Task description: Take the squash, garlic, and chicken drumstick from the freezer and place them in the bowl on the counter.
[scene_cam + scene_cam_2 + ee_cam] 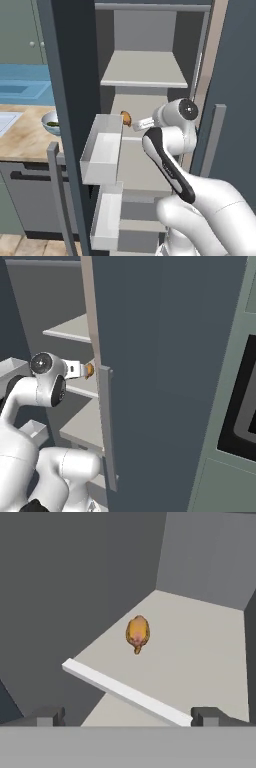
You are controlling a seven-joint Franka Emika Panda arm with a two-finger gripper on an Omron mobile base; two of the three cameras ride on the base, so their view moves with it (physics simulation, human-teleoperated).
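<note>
The chicken drumstick (137,633), a small orange-brown lump, lies on a pale grey middle shelf of the open freezer (75,75). The drumstick (126,118) is just ahead of my gripper (135,122), which reaches in at shelf height. My gripper (129,714) is open, its fingertips wide apart with nothing between them, short of the shelf's front lip. From the right, the drumstick (89,370) peeks out beside the gripper (82,370). The bowl (47,120) stands on the counter (25,137) to the left, with a dark green squash (53,123) inside. The garlic is out of view.
White door bins (102,150) (107,215) hang on the open left door, close to my arm. The right door (165,356) with its bar handle (106,426) stands close on the other side. An upper shelf (145,70) is bare. A sink (6,120) is at the far left.
</note>
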